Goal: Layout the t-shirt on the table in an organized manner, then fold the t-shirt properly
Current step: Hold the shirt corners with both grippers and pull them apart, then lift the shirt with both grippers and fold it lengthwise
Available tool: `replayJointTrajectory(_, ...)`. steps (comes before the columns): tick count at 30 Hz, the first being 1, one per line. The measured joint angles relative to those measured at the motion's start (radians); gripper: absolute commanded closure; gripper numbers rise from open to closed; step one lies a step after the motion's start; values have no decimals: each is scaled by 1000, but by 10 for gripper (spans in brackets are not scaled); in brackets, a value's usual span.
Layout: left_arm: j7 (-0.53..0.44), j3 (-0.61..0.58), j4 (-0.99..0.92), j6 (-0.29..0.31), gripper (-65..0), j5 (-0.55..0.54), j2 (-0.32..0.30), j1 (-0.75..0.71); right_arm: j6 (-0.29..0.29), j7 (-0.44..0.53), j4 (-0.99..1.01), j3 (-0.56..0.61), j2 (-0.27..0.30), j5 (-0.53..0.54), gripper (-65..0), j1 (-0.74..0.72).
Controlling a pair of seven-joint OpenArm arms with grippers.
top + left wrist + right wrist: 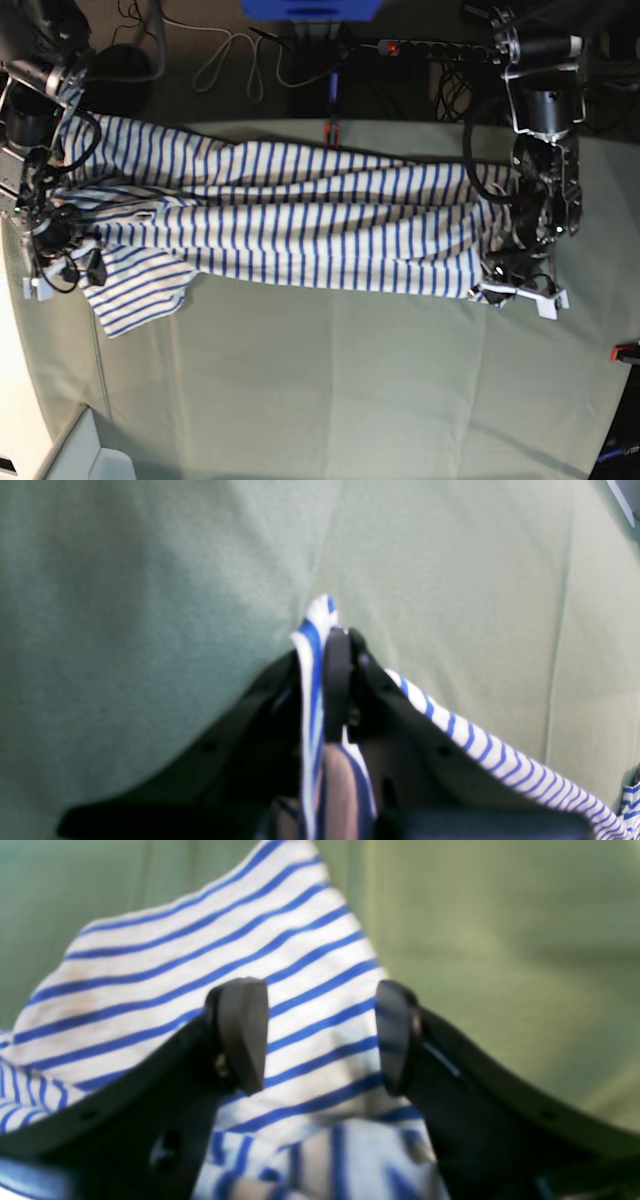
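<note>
The white, blue-striped t-shirt point(300, 215) lies stretched in a long band across the far half of the table point(350, 400). My left gripper point(332, 640) is shut on a bunched edge of the t-shirt point(475, 740); in the base view it point(500, 282) sits at the shirt's right end. My right gripper point(317, 1035) is open, its fingers wide apart just over the striped t-shirt point(175, 965) with nothing pinched between them. In the base view it point(72, 262) hovers at the shirt's left end, where a sleeve flap spreads toward the near side.
Red clamps point(333, 130) point(625, 352) sit on the table's far and right edges. Cables and a power strip point(420, 48) lie on the floor beyond the far edge. Both arm bases stand at the far corners.
</note>
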State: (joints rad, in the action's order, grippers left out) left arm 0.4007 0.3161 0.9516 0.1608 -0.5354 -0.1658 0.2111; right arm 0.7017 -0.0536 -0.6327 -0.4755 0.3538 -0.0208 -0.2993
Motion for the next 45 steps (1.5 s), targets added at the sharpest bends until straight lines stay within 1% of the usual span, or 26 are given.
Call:
replayJointTrajectory(1, 2, 0, 0, 0, -1, 0, 0, 0, -1, 12, 23, 17, 3, -1, -346, 0)
replayJointTrajectory(3, 3, 0, 0, 0, -1, 0, 0, 0, -50, 66, 51, 51, 7, 2, -347, 3)
replayJointTrajectory(4, 2, 0, 0, 0, -1, 0, 0, 0, -68, 76, 54, 62, 10, 1, -346, 3)
replayJointTrajectory(7, 3, 0, 0, 0, -1, 0, 0, 0, -99, 83, 55, 63, 15, 0, -344, 3)
replayJointTrajectory(9, 2, 0, 0, 0, -1, 0, 0, 0, -159, 87, 55, 62, 16, 0, -344, 4)
replayJointTrajectory(12, 3, 0, 0, 0, -1, 0, 0, 0, -211, 89, 55, 62, 34, 0, -344, 6)
replayJointTrajectory(16, 3, 0, 0, 0, -1, 0, 0, 0, -214, 91, 55, 62, 41, 0, -344, 6)
replayJointTrajectory(20, 2, 0, 0, 0, -1, 0, 0, 0, -214, 87, 55, 64, 27, 2, -344, 12)
replayJointTrajectory(23, 3, 0, 0, -1, -1, 0, 2, 0, -218, 129, 53, 64, 3, 12, -344, 35)
replayJointTrajectory(24, 0, 0, 0, 0, -1, 0, 3, 0, -217, 127, 52, 67, 4, 11, -344, 37)
replayJointTrajectory(26, 0, 0, 0, 0, -1, 0, 2, 0, -222, 127, 50, 103, 10, 11, -342, 37)
replayJointTrajectory(28, 0, 0, 0, 0, -1, 0, 1, 0, -229, 129, 50, 150, 15, 12, -320, 34)
replayJointTrajectory(30, 0, 0, 0, 0, -1, 0, 2, 0, -229, 134, 47, 184, 14, 13, -260, 33)
replayJointTrajectory(31, 0, 0, 0, 0, -1, 0, 1, 0, -229, 134, 47, 194, 15, 15, -211, 31)
replayJointTrajectory(34, 0, 0, 0, 0, -1, 0, 0, 0, -229, 130, 47, 203, 14, 21, -10, 26)
replayJointTrajectory(35, 0, 0, 0, 0, -1, 0, 0, 0, -229, 129, 47, 201, 15, 22, 0, 26)
replayJointTrajectory(41, 6, 0, 5, -1, -1, 1, 0, 2, -228, 98, 42, 201, 16, 3, 0, 3)
replayJointTrajectory(43, 11, 0, 43, -2, -1, 8, 0, 3, -227, 55, 0, 201, 19, -6, 0, 3)
replayJointTrajectory(45, 6, 0, 77, -1, -1, 7, 0, 14, -225, 47, -51, 202, 20, -11, 0, 7)
